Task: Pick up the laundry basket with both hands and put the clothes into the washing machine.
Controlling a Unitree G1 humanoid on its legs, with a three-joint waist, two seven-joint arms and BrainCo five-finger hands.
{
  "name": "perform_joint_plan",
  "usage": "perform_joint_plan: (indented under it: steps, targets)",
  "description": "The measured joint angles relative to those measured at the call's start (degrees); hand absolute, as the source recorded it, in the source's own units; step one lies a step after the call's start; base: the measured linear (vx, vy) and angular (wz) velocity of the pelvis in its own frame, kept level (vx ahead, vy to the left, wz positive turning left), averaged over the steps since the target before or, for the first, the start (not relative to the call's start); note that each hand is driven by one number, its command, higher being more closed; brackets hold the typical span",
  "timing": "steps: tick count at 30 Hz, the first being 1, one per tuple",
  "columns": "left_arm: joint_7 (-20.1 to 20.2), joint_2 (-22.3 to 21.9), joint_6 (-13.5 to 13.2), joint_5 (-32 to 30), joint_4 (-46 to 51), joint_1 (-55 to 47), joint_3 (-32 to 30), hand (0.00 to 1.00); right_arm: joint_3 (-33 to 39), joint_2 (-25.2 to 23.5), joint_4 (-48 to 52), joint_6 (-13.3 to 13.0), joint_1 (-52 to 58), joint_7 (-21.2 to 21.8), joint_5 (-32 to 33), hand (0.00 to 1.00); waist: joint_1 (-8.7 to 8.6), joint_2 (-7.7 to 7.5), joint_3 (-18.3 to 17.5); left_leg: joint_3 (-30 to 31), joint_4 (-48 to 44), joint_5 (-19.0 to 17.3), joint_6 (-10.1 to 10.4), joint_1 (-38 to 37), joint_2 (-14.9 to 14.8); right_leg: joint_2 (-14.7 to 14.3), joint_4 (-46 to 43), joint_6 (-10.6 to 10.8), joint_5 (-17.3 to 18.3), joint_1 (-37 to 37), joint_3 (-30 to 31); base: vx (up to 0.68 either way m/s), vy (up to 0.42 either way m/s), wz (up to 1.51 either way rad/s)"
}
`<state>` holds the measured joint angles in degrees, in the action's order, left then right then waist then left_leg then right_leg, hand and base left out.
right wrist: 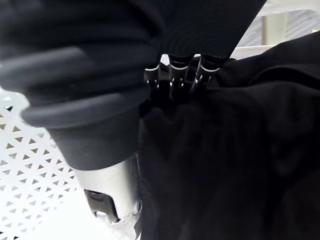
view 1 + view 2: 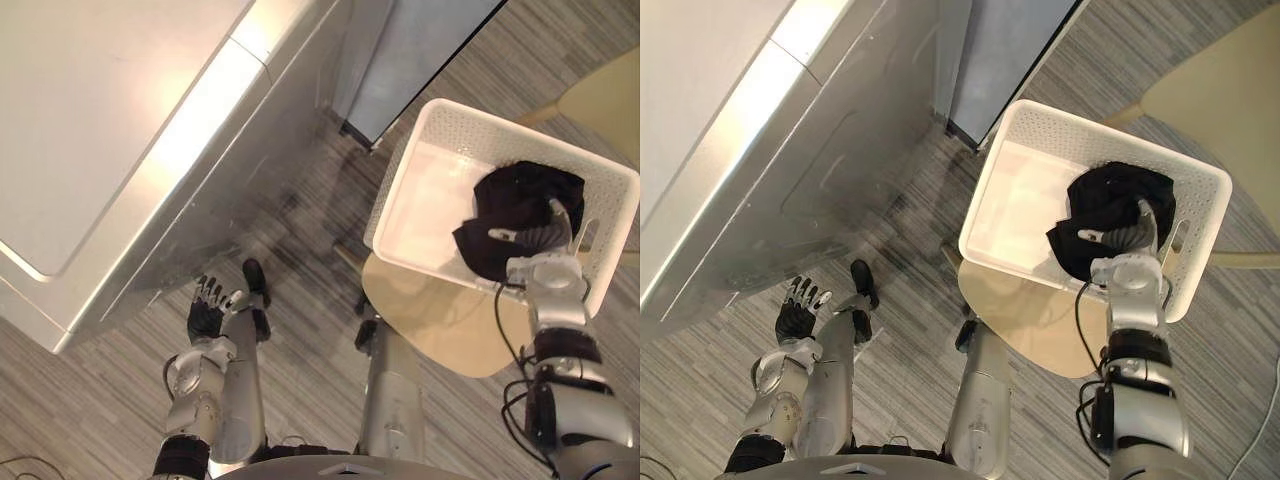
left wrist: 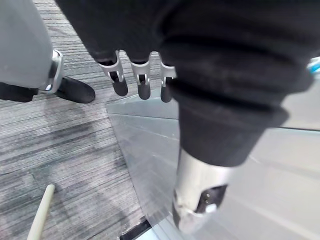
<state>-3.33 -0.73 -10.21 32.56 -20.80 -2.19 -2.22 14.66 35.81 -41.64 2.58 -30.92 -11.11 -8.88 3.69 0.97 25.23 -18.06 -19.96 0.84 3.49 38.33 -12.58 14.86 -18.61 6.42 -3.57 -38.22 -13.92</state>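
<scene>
Obs: Right hand (image 2: pixel 540 240) lies on the black clothes (image 2: pixel 520 195), pressed into the heap. It has not closed on the cloth.

Chk: Where are the clothes?

Obs: In the white laundry basket (image 2: pixel 440 115), bunched at the end nearest the right arm. The other end of the basket is bare. It rests on a beige chair seat (image 2: pixel 440 325) and is not lifted.

Chk: Left hand?

Obs: Left hand (image 2: pixel 205 318) hangs low, just beside the washing machine (image 2: pixel 130 120) and well apart from the basket. Its fingers are straight and hold nothing.

Chk: Step in hand?

Obs: My judgement is that the right hand alone is taking the clothes out. The two-handed lift of the basket is not begun. The next move calls for a firm hold on the whole bundle and a rise clear of the basket's wall. Then the bundle goes across toward the machine.

Chk: Edges and room?

Obs: Striped floor (image 2: pixel 300 250) lies open between chair and machine, so there is a free lane. A grey cabinet (image 2: pixel 420 50) stands near the basket's far corner. The basket sits close to the seat's edge, so a dragging pull could shift it. Where the machine opens, I cannot tell.
</scene>
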Motion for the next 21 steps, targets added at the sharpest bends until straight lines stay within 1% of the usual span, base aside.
perform_joint_plan:
  steps: [3,5,7,10,11,12,15,16,17,19,21]
  targets:
    - [0.2,-0.1,-0.1,1.4,0.1,0.0,0.1,0.0,-4.7,3.2,-2.8,0.0,-3.5,0.7,-0.6,0.0,0.07,0.01,0.0,-0.5,0.2,0.1,0.1,0.2,0.0,0.1,-0.2,0.0,0.0,-0.8,0.5,0.03,-0.009,-0.05]
    - [0.5,-0.1,-0.1,2.5,0.2,0.1,0.1,0.0,-7.9,5.1,-5.1,-0.1,-5.8,0.8,-0.6,0.0,-0.18,0.08,0.0,-0.7,0.2,0.3,0.0,0.8,0.1,0.3,-0.5,0.0,0.0,-1.8,0.7,0.0,0.0,0.0]
    - [0.5,-0.2,-0.1,3.3,0.2,0.2,0.1,0.0,-9.5,5.8,-6.8,-0.1,-6.9,0.8,-0.7,0.0,-0.15,0.21,0.1,-0.7,0.6,0.5,0.0,0.8,0.2,0.3,-0.6,-0.1,0.1,-1.9,0.7,0.0,0.0,0.0]
    - [0.8,-0.3,-0.1,3.4,0.2,0.3,0.3,0.0,-13.0,6.6,-9.6,-0.4,-8.6,0.9,-2.8,0.0,-0.1,0.32,0.2,-0.7,1.2,0.9,0.0,0.7,0.3,0.3,-0.6,-0.1,0.1,-2.0,0.7,0.0,-0.005,0.01]
    - [1.2,-0.3,-0.1,3.4,0.2,0.3,0.6,0.0,-15.1,7.6,-11.1,-0.7,-9.2,1.4,-2.8,0.0,0.06,0.57,0.3,-0.6,1.2,0.9,0.0,0.7,0.4,0.5,-0.8,-0.2,0.1,-2.0,0.6,0.0,0.0,0.0]
    - [1.2,-0.3,-0.1,3.4,0.2,0.3,0.6,0.0,-15.5,7.8,-11.5,-0.7,-9.4,1.7,-2.8,0.0,0.1,0.63,0.3,-0.6,1.3,0.9,0.0,0.7,0.5,0.5,-0.8,-0.2,0.1,-2.0,0.6,-0.02,-0.003,0.06]
    - [1.7,-0.3,-0.1,4.2,0.8,0.3,1.0,0.0,-18.3,9.3,-13.9,-1.3,-10.2,5.0,-2.5,0.0,0.11,1.07,0.6,-0.6,3.1,1.6,0.0,0.8,1.4,1.2,-1.0,-0.2,0.2,-2.7,0.5,-0.02,0.004,0.11]
    - [1.9,-0.3,-0.1,4.5,1.8,0.3,1.0,0.0,-19.1,10.0,-15.3,-1.7,-10.0,5.8,-2.2,0.0,0.49,1.09,0.6,-0.7,3.4,2.1,0.0,1.2,1.8,1.5,-1.4,-0.3,0.2,-3.6,0.6,-0.01,-0.008,0.1]
    - [2.7,-0.3,-0.1,4.6,2.5,0.4,1.1,0.0,-19.3,10.7,-15.9,-1.8,-10.4,7.3,-0.9,0.0,0.51,1.35,0.7,-0.6,3.9,2.6,-0.4,1.7,2.0,1.7,-1.8,-0.3,0.3,-4.2,0.6,-0.01,-0.01,0.12]
    - [3.1,-0.4,0.1,4.6,2.8,0.4,1.1,0.0,-20.3,12.1,-15.8,-2.1,-10.3,8.8,0.9,0.0,0.66,1.46,0.8,-0.5,4.3,3.1,-0.4,2.0,2.3,2.0,-2.1,-0.4,0.3,-4.9,0.7,-0.01,-0.016,0.08]
    - [3.8,-0.5,0.2,4.7,2.8,0.4,1.1,0.0,-20.3,12.7,-15.4,-2.4,-10.3,10.8,4.7,0.0,0.68,1.45,0.8,-0.5,4.2,3.2,-0.4,2.6,2.3,2.0,-2.5,-0.6,0.4,-5.7,0.7,0.0,0.0,0.0]
